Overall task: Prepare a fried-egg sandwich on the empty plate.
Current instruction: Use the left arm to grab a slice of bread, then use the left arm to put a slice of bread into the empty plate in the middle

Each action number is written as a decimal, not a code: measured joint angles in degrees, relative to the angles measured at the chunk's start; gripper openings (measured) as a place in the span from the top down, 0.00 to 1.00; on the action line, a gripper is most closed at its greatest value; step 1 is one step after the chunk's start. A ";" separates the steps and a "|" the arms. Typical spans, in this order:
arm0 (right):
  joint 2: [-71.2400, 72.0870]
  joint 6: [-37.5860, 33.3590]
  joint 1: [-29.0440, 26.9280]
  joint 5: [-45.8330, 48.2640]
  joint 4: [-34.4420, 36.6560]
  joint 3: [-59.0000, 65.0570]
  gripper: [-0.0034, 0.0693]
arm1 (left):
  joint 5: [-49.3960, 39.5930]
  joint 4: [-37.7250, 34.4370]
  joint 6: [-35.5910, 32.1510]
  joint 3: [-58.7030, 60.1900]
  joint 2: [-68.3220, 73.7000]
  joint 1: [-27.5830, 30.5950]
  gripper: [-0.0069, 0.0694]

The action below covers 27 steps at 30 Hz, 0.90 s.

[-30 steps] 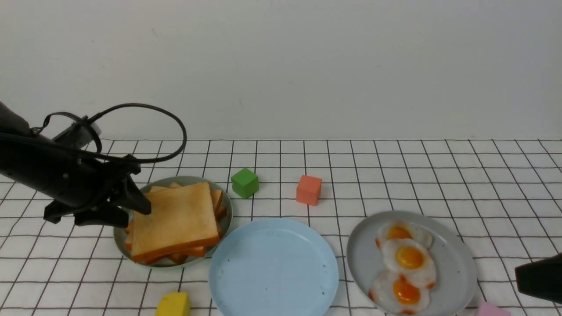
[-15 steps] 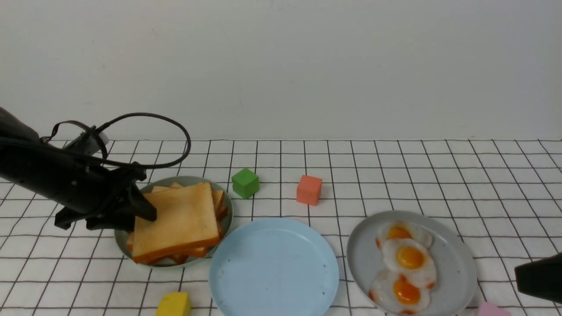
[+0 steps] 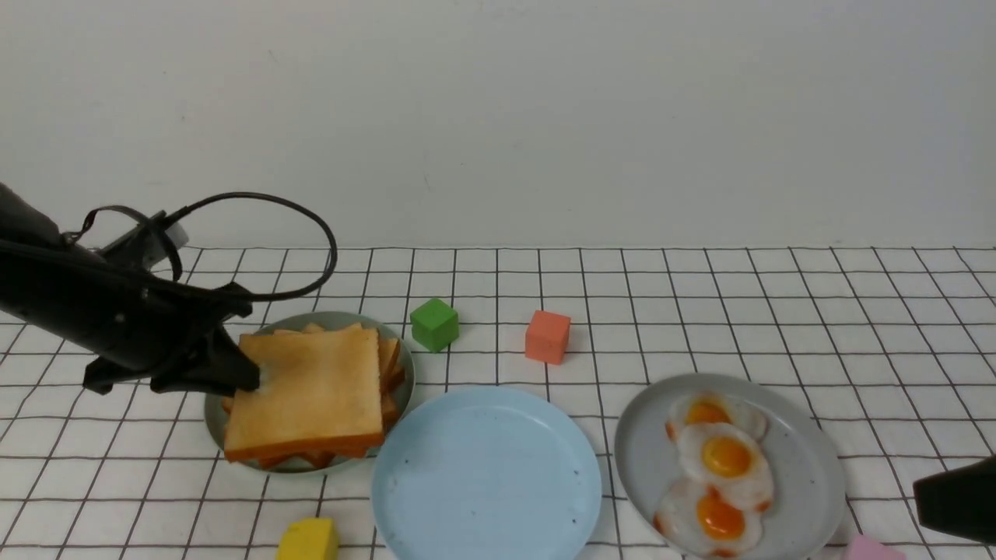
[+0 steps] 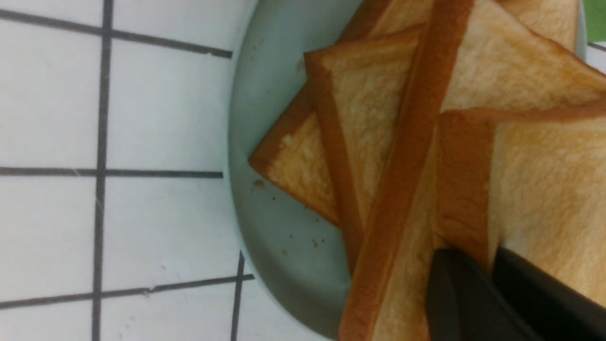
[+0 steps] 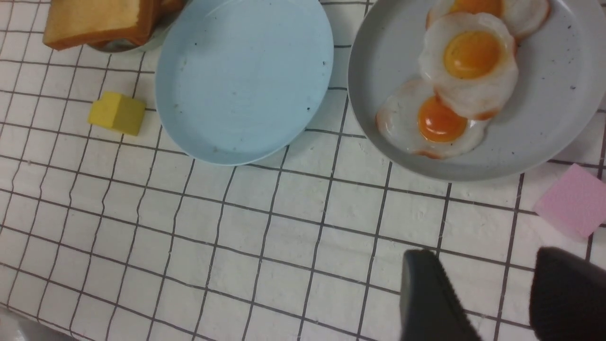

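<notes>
A pile of golden toast slices lies on the sage-green plate [image 3: 210, 416] at the left. My left gripper [image 3: 250, 375] is shut on the left edge of the top toast slice [image 3: 315, 389]; in the left wrist view its black fingers [image 4: 454, 284] pinch that slice's [image 4: 549, 180] edge, one above and one below. The empty pale blue plate [image 3: 485, 474] sits in the middle. Three fried eggs [image 3: 725, 457] overlap on the grey plate [image 3: 813, 474] at the right. My right gripper [image 5: 487, 272] hovers open over bare cloth near the grey plate's front, holding nothing.
A green cube [image 3: 434, 324] and an orange-red cube [image 3: 547, 336] stand behind the blue plate. A yellow block [image 3: 309, 540] lies in front of the toast plate. A pink block [image 5: 575, 199] lies by the grey plate's near edge, close to my right gripper.
My left gripper has closed onto the top slice's left edge. That slice has shifted a little to the left and turned slightly. The right arm has stayed put.
</notes>
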<state>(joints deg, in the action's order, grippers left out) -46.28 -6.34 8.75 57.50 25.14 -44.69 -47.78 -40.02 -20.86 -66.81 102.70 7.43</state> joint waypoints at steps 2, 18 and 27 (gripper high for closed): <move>0.00 0.00 0.00 0.29 0.00 0.00 0.50 | 0.00 0.23 0.00 0.00 -2.40 0.07 0.86; 0.00 0.00 0.00 0.66 0.00 0.00 0.50 | -2.43 -16.71 -7.85 9.86 -9.92 -9.82 0.86; 0.00 0.00 0.00 0.21 0.00 -0.02 0.50 | 13.54 -20.22 -7.91 12.13 -3.39 -19.95 0.86</move>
<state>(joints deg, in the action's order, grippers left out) -46.28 -6.34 8.75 57.71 25.14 -44.71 -34.24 -60.24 -28.77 -54.68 99.31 -12.52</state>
